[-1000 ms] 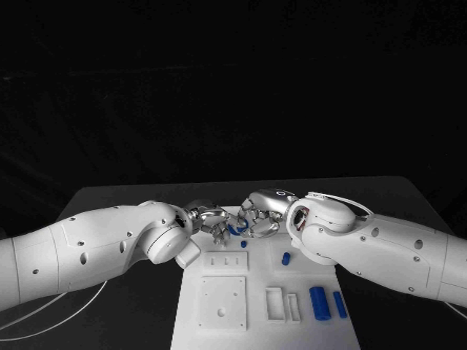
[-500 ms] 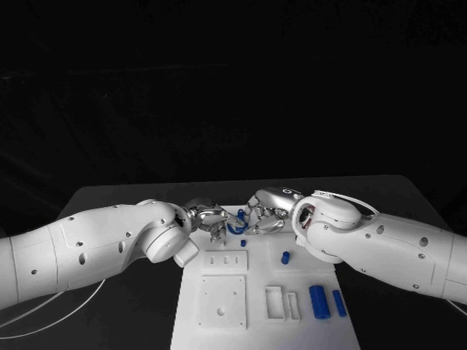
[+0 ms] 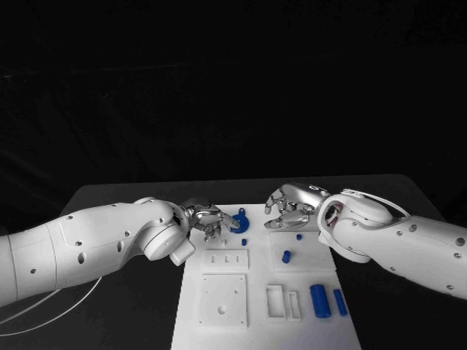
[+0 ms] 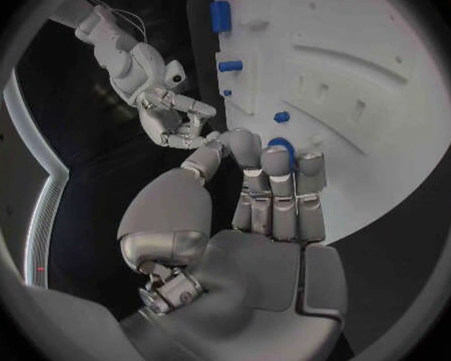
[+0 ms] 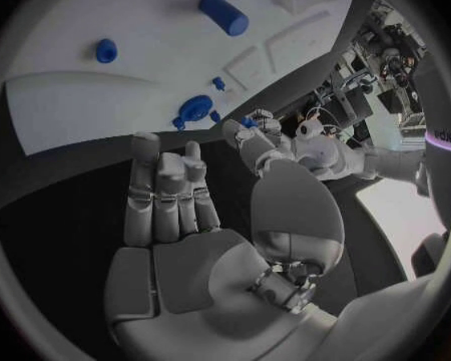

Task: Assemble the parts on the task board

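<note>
Seating of a small blue part beside the blue ring part at the far end of the task board

I see the left hand [image 3: 205, 219] at the far left corner of the task board [image 3: 223, 321], and it holds a small blue part at the fingertips, while a blue ring-shaped part [image 3: 240, 222] lies on the board. In the left wrist view the fingers [image 4: 278, 186] curl over the ring, so I cannot tell if it already sits in its place or only rests on the plate. My judgement is that the step in hand is to set the small part down in its seat. To do it well, I would keep the part in line with its seat, lower it slowly, and let go only when it does not rock. If the part is tilted it could jam, so I would press straight down and not sideways.

The right hand [image 3: 288, 207] hovers just beside, over the far right part of the board. It holds nothing; its fingers are half curled and apart, as the right wrist view also shows [image 5: 170, 208]. I would keep it near, because it may help to steady the board.

Both forearms come in low over the table and the hands point toward each other with a small gap between them. On the board a small blue peg [image 3: 286, 257] stands near the middle, and two blue cylinders [image 3: 319, 301] lie at the near right side, well apart from the hands.
</note>
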Robot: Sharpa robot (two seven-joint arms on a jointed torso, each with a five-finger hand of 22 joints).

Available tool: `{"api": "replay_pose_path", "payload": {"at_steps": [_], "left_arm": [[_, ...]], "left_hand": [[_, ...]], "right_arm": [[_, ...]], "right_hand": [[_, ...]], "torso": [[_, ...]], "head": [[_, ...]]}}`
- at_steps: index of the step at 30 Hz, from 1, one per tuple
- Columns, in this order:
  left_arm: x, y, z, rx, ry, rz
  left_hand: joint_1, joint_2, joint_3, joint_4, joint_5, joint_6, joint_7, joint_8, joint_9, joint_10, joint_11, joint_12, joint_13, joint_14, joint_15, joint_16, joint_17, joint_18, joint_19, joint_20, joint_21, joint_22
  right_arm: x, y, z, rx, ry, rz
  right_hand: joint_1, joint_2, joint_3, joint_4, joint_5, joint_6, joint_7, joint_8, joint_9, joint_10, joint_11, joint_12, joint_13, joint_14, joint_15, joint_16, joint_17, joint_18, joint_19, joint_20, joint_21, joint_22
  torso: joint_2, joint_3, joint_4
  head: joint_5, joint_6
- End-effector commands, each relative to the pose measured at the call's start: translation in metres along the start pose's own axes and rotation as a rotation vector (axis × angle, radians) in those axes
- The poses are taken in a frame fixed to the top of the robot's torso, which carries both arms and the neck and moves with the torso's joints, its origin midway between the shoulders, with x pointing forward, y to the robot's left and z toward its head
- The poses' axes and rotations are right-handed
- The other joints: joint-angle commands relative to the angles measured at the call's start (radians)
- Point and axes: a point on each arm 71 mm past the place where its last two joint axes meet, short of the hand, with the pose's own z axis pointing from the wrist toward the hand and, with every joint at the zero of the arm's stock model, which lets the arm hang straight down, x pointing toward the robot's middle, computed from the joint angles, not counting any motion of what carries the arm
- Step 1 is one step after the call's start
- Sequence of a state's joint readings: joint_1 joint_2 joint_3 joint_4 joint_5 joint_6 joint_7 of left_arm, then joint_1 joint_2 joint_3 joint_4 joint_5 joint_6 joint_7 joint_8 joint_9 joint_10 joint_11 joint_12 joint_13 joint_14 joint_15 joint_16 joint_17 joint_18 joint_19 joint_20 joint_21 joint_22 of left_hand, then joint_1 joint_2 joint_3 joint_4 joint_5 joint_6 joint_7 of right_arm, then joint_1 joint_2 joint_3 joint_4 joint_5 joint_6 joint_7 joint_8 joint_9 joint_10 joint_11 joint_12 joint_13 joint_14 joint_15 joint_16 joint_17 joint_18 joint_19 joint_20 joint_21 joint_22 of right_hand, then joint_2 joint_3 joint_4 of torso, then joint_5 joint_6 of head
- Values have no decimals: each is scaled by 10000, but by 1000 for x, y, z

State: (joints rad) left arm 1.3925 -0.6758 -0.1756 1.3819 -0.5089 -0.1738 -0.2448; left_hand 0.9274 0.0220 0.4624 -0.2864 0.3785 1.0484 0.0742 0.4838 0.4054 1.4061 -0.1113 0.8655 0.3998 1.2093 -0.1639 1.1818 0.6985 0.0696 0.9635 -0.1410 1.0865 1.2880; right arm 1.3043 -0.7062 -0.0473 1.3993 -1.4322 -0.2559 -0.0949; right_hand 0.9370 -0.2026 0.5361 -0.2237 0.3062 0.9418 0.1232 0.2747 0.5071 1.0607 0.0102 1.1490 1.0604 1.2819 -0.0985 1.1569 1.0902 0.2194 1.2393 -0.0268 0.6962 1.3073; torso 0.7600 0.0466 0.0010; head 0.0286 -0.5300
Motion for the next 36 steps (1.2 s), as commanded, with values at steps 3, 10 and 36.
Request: {"api": "replay_pose_path", "payload": {"at_steps": [3, 10, 36], "left_arm": [[-2, 6, 0, -918, 95, 779], [-3, 4, 4, -1452, 318, 1741], [14, -8, 9, -1492, 699, 3204]], "left_hand": [[73, -2, 34, -1, 86, 1197, -856, -152, 4609, 74, -77, 149, 84, 327, -316, 134, 4, 38, 78, -1287, 124, -24], [63, 46, 65, 6, 123, 1260, -881, -460, 4855, 56, -115, 745, 520, 428, -485, 516, 106, 106, 162, -1358, 423, -70], [-614, -117, 1480, 205, 1148, 2108, -1064, -1019, 5845, -93, -288, 1885, 1387, 620, -637, 1368, 52, 274, 462, -1318, 910, -228]], "right_arm": [[-21, -19, -10, 77, -1509, 2415], [-54, -51, -10, 479, -2483, 4166], [-73, -87, 19, 1076, -3109, 4899]], "right_hand": [[-26, 109, -205, -78, 451, -212, 55, -105, 10, -148, 44, -198, -165, -181, 47, -346, -139, 421, -257, 122, -260, -54], [-52, 506, -427, -559, 1071, -802, 313, -371, -35, -998, 367, -1166, -900, -1070, 402, -1791, -871, 219, -1496, 631, -1315, -434], [79, 914, -768, -601, 1702, -1358, 808, -204, -223, -1741, 1400, -6768, -8018, -3431, 2299, -8155, -4459, -494, -6238, 2119, -4425, -977]], "torso": [[-12, 7, -5], [-37, 18, -22], [-94, 57, 34]], "head": [[36, -69], [36, -170], [86, -703]]}}
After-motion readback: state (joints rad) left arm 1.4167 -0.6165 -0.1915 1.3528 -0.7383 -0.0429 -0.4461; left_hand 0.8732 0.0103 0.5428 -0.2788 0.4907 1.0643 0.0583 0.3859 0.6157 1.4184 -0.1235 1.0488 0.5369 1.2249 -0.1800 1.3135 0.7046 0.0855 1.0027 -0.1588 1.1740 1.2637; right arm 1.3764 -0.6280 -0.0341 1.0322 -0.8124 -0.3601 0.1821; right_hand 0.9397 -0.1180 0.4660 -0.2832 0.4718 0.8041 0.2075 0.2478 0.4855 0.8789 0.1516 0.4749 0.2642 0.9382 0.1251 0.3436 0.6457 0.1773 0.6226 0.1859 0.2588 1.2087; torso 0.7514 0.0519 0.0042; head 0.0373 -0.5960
